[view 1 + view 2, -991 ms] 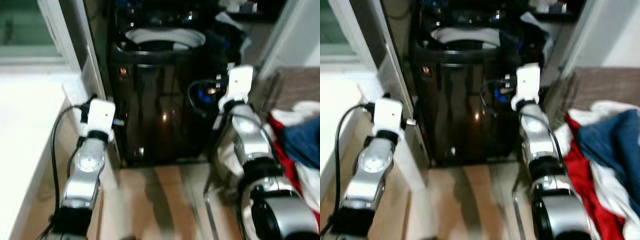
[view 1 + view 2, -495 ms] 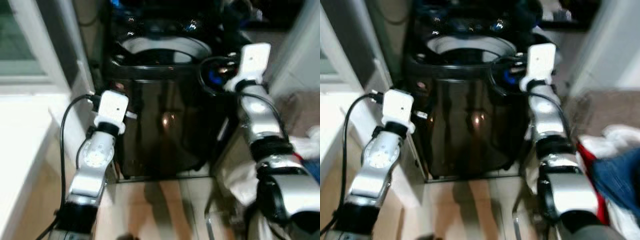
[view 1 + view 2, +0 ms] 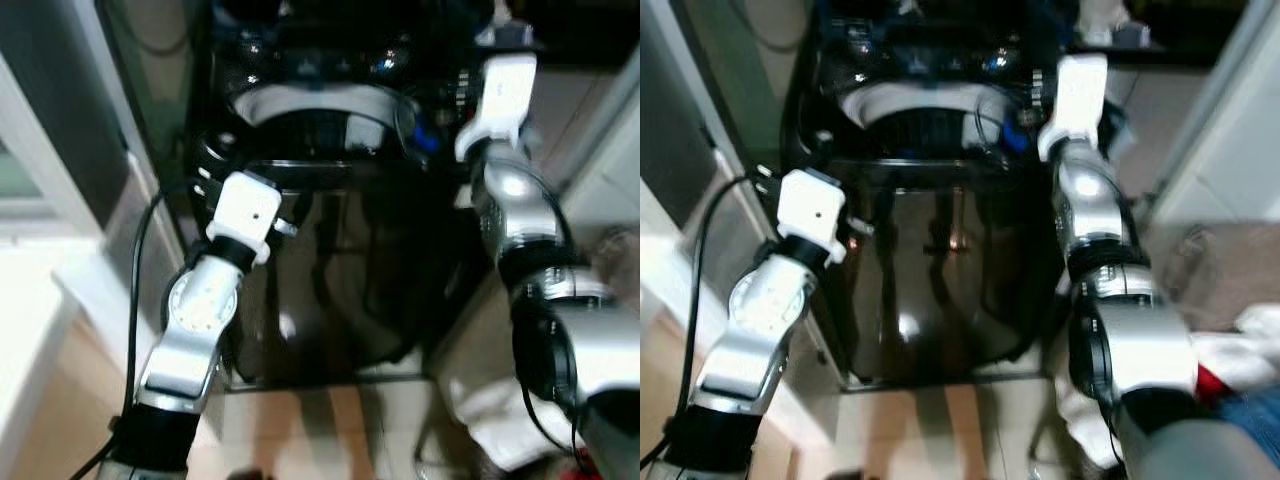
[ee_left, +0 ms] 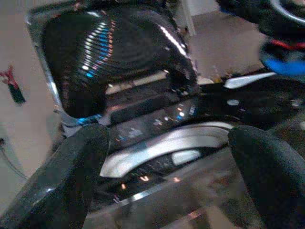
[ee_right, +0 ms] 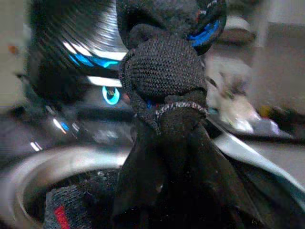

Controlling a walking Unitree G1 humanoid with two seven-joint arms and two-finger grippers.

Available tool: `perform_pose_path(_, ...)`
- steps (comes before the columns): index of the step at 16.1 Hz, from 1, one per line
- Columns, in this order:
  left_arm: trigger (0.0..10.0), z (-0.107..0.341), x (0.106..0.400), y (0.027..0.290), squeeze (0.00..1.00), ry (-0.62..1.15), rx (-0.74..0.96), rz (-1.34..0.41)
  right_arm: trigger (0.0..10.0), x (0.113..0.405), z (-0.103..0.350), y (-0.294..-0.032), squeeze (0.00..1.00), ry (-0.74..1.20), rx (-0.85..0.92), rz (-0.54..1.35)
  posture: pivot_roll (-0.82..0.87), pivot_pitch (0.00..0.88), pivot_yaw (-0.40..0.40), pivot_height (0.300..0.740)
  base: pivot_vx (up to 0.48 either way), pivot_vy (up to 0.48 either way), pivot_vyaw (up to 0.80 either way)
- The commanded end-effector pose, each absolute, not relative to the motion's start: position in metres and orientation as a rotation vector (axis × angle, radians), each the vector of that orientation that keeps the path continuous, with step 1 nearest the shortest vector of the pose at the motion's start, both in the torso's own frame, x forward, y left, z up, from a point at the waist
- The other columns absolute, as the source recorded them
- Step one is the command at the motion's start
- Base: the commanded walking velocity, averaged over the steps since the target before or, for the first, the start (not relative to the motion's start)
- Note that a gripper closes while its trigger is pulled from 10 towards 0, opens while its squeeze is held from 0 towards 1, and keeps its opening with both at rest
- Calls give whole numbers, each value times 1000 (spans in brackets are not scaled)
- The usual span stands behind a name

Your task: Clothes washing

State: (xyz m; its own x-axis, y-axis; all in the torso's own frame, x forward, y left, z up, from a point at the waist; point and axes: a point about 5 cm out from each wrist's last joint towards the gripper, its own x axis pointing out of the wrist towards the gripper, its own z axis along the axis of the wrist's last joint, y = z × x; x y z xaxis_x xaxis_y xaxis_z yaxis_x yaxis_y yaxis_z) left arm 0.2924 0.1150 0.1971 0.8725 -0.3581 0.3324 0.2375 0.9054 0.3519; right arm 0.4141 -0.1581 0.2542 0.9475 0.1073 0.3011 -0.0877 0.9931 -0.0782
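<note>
Black knitted garment [image 5: 164, 95] hangs clamped in the right gripper [image 5: 164, 28] above the glossy black top-loading washing machine [image 3: 330, 290], likely for dropping in, while the left gripper [image 4: 167, 157] stands apart

Glossy black washing machine [image 3: 320, 270], white drum rim [image 3: 310, 100], black knit garment [image 5: 164, 71]

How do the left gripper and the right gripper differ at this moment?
The left gripper is open and empty; the right gripper is shut on a black garment. The left one is at the front of the washing machine; the right one is above its drum opening. Both point toward the machine.
</note>
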Motion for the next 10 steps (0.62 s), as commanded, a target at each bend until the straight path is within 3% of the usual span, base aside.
perform_pose_path(1,10000,198,291,119,0,-394,331,-317,0,418,257,-151,0,-276,-36,121,89,0,-40,740,480,0,0)
perform_pose_path(2,10000,200,290,119,0,-397,331,-320,0,420,260,-151,0,-259,-18,114,100,0,-41,740,480,0,0)
perform_pose_path(4,10000,213,284,121,0,-399,315,-306,10000,426,259,-143,0,-114,54,109,149,0,-39,740,163,0,0)
perform_pose_path(6,10000,230,275,124,0,-426,279,-319,10000,427,241,-134,0,39,127,107,189,0,-37,740,0,0,0)
perform_pose_path(9,10000,249,261,132,0,-438,267,-330,10000,427,234,-129,0,101,127,63,250,0,-26,740,0,0,0)
perform_pose_path(10,10000,253,259,133,0,-435,254,-323,10000,426,230,-127,549,127,121,55,264,0,-28,740,0,0,0)
